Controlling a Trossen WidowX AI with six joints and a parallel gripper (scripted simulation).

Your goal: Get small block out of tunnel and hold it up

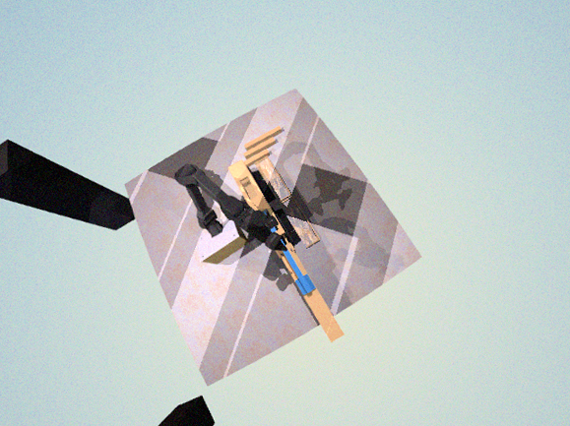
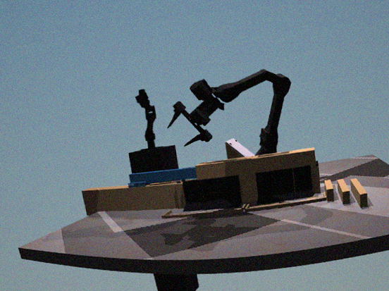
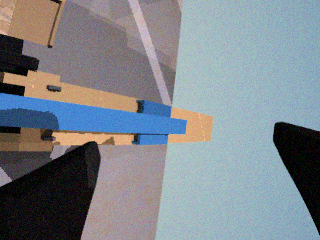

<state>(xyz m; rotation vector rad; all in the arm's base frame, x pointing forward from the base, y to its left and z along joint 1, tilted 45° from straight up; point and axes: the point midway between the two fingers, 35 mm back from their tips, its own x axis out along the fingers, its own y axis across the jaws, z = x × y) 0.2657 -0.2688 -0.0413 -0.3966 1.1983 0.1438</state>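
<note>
Gripper (image 1: 281, 237) (image 2: 176, 136) (image 3: 186, 135) with tapered black fingers, wide apart and empty, above smooth blue handle (image 1: 294, 261) (image 2: 161, 176) (image 3: 100, 115) protruding from boxy tan tunnel (image 1: 256, 195) (image 2: 245, 167), opposite three squared rods (image 1: 262, 137) (image 2: 343, 191).

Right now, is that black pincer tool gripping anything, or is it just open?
The tool: open wide, holding nothing, raised above the blue bar.

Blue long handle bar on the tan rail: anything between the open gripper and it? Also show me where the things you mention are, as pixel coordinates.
Nothing visible. The open gripper (image 1: 281, 239) (image 2: 176, 136) (image 3: 186, 135) is above the blue long handle bar (image 1: 293, 261) (image 2: 161, 176) (image 3: 100, 116), with only air between them in the exterior view. The small block itself isn't visible.
</note>
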